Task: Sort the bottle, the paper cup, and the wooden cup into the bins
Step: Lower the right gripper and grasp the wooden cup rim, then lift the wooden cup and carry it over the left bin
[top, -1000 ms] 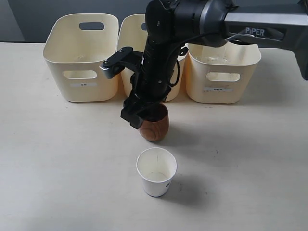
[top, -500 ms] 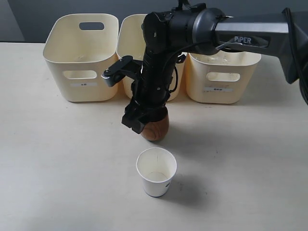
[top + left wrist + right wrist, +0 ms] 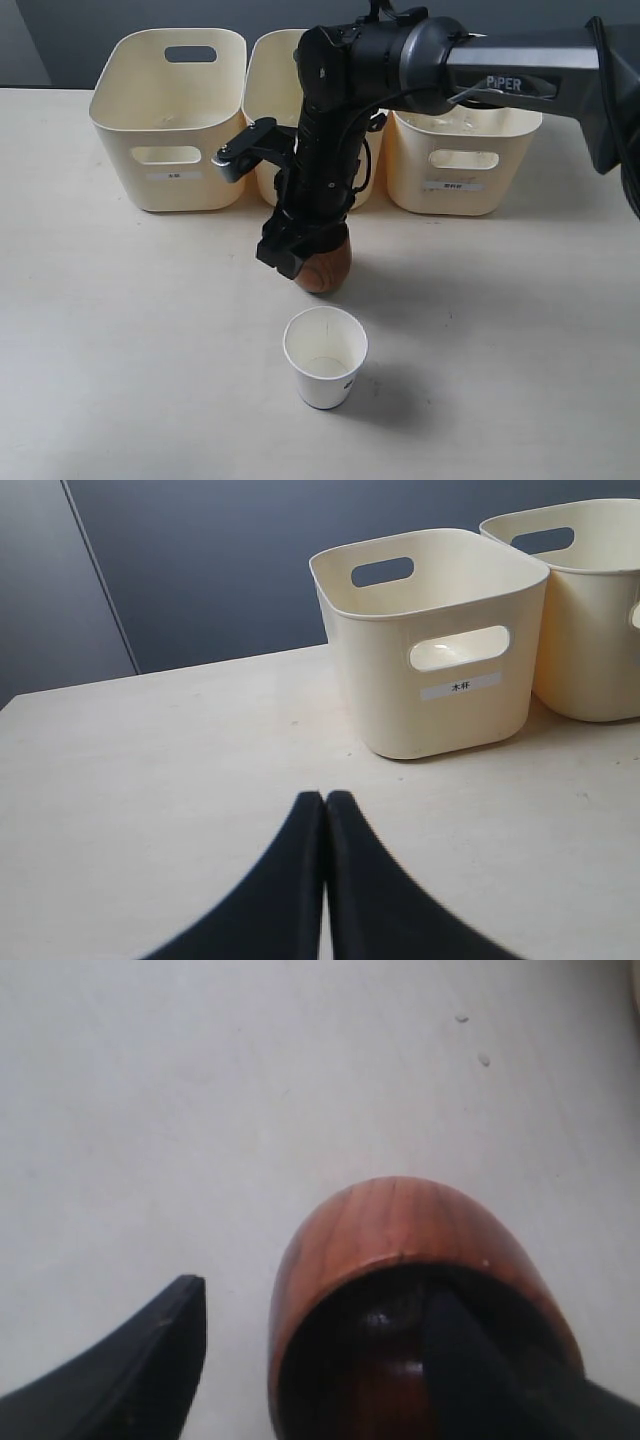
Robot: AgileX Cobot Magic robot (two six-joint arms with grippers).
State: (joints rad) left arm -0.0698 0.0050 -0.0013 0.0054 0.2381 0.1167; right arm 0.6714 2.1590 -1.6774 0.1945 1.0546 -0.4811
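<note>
The reddish-brown wooden cup (image 3: 328,270) stands upright on the table in front of the middle bin (image 3: 268,75). My right gripper (image 3: 300,250) comes down over the cup's rim and is open. In the right wrist view one finger (image 3: 455,1360) is inside the dark hollow of the wooden cup (image 3: 400,1220), and the other stands outside, a gap away from its wall; the right gripper (image 3: 315,1295) straddles that wall. The white paper cup (image 3: 325,358) stands upright nearer the front. My left gripper (image 3: 325,798) is shut on nothing over bare table. The bottle is out of view.
Three cream bins line the back: the left bin (image 3: 125,125), the middle one and the right bin (image 3: 465,140). The left wrist view shows a labelled bin (image 3: 440,715) with a second bin (image 3: 590,640) beside it. My right arm crosses in front of the middle bin.
My right arm has shifted its pose and the gripper has sunk slightly over the wooden cup's rim. Both cups stay where they were.
</note>
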